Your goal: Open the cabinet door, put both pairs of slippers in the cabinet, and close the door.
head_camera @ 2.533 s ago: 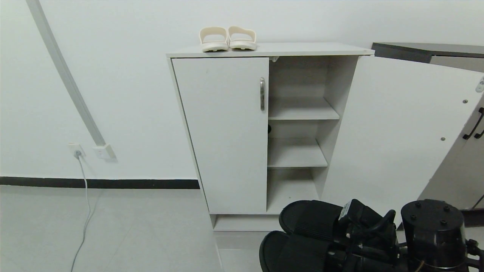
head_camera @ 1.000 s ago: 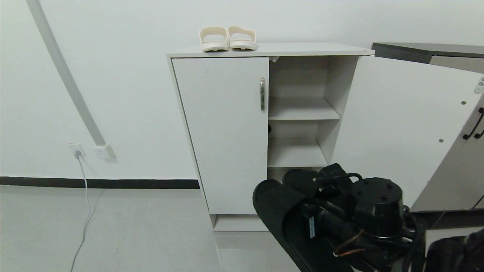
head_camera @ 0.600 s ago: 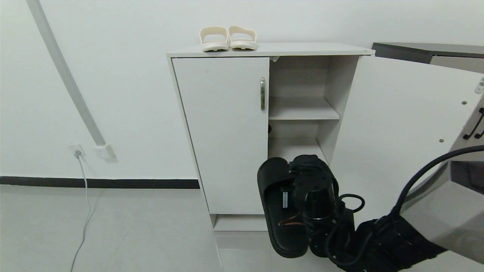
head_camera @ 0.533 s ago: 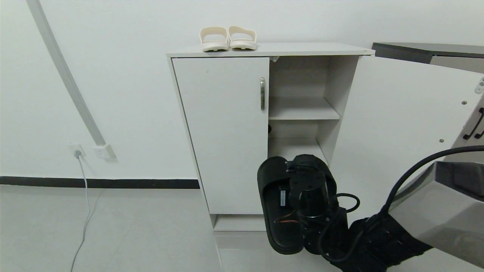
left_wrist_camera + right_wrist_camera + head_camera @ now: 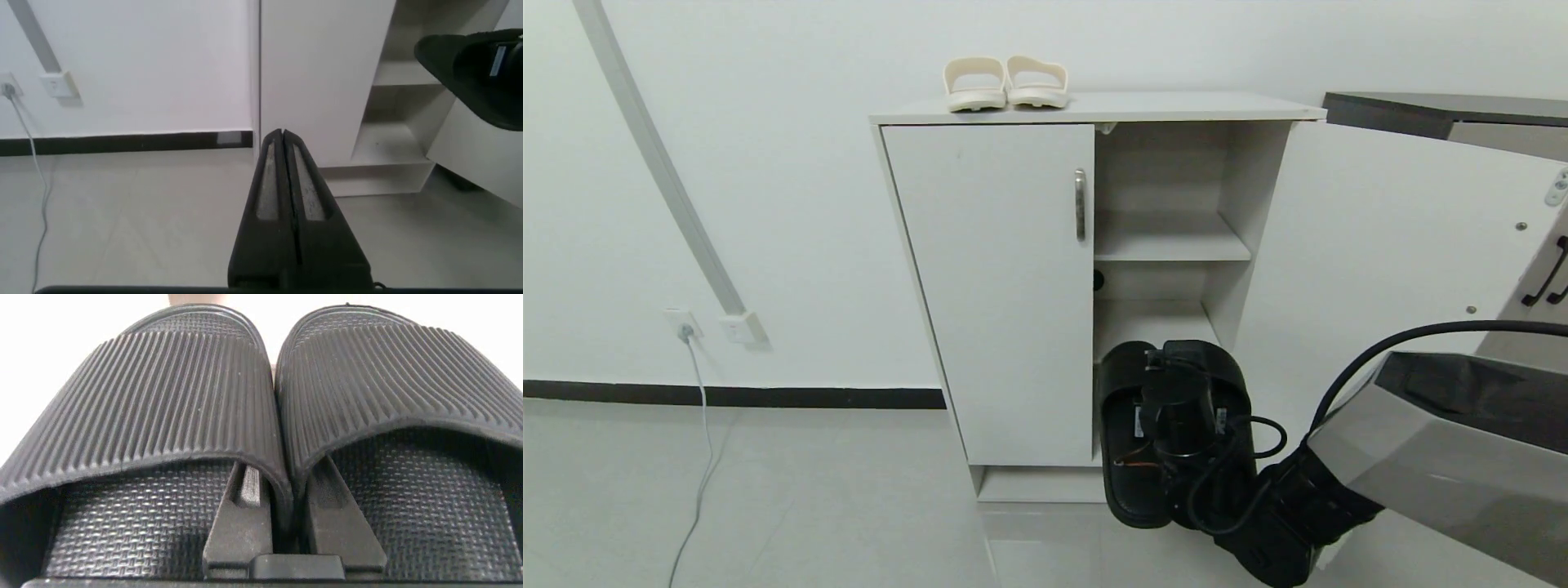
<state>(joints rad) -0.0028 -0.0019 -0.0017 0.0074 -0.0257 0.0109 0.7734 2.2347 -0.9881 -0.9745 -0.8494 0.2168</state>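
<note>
The white cabinet (image 5: 988, 286) has its left door shut and its right door (image 5: 1380, 269) swung wide open, showing bare shelves (image 5: 1168, 241). A beige pair of slippers (image 5: 1005, 82) sits on the cabinet top. My right gripper (image 5: 286, 508) is shut on the black pair of slippers (image 5: 1123, 441), pinching their two inner edges together under the ribbed straps (image 5: 180, 400). The black pair is held about level, toes toward the cabinet, in front of the lowest compartment. My left gripper (image 5: 282, 188) is shut on nothing, low over the floor to the cabinet's left front.
A dark cabinet (image 5: 1445, 110) stands behind the open door at the right. A wall socket with a cable (image 5: 686, 335) and a slanted conduit are on the left wall. Open tiled floor (image 5: 768, 506) lies left of the cabinet.
My right arm has carried the black slippers up and left from the lower right, turned their toes toward the cabinet and brought them to the cabinet's lower opening. The head camera shifted slightly.
</note>
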